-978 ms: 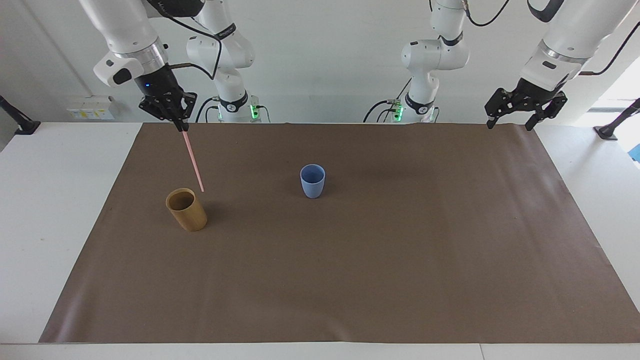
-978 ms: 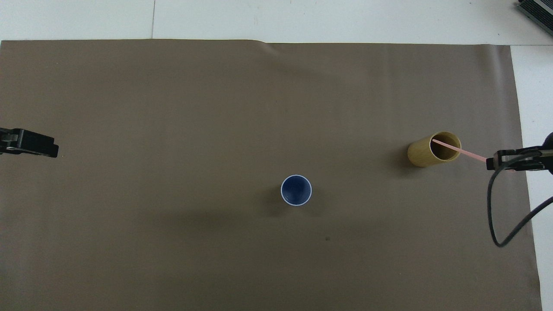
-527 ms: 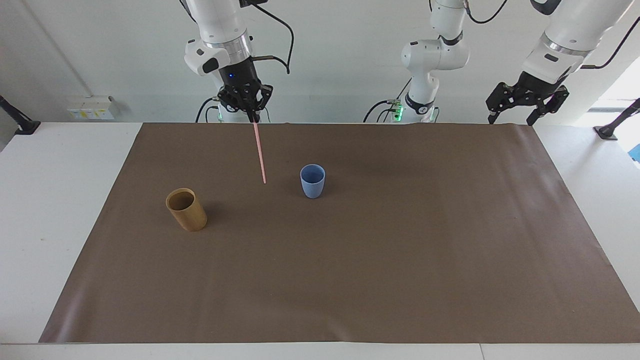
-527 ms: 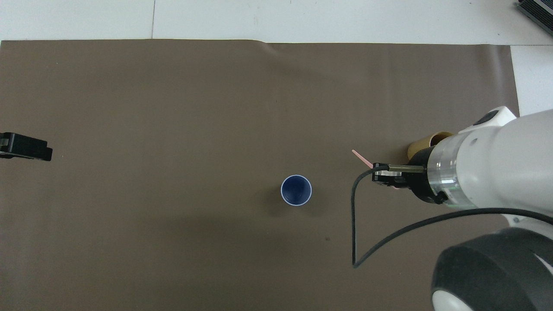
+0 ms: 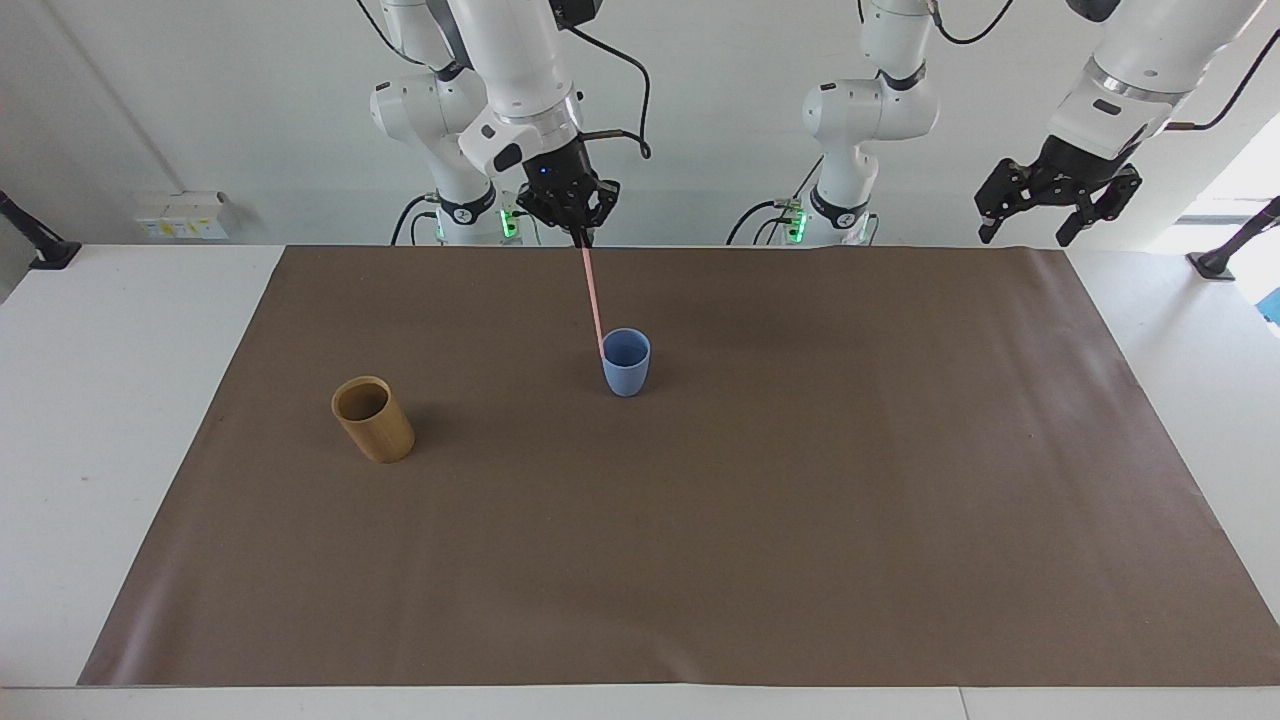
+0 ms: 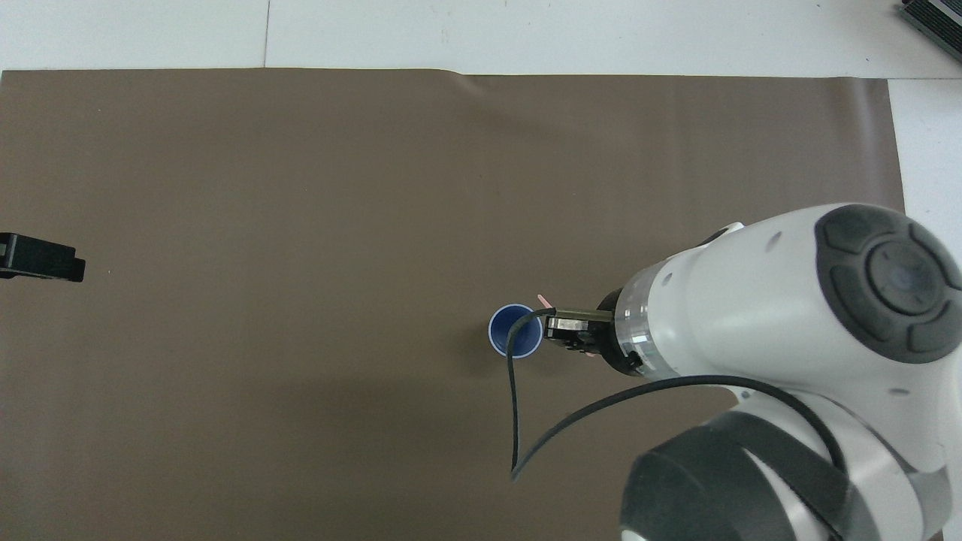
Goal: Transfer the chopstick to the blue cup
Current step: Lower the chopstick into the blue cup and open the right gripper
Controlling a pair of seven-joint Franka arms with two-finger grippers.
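I see my right claw [image 5: 581, 234] clamped on the chopstick [image 5: 593, 295], its lower tip at the blue cup [image 5: 626, 362] rim. The bamboo cup [image 5: 373, 419] holds nothing. My left claw [image 5: 1030, 235] waits, spread wide.

Bright, even light, soft faint shadows on the brown mat [image 5: 700, 560], both views sharp without glare.
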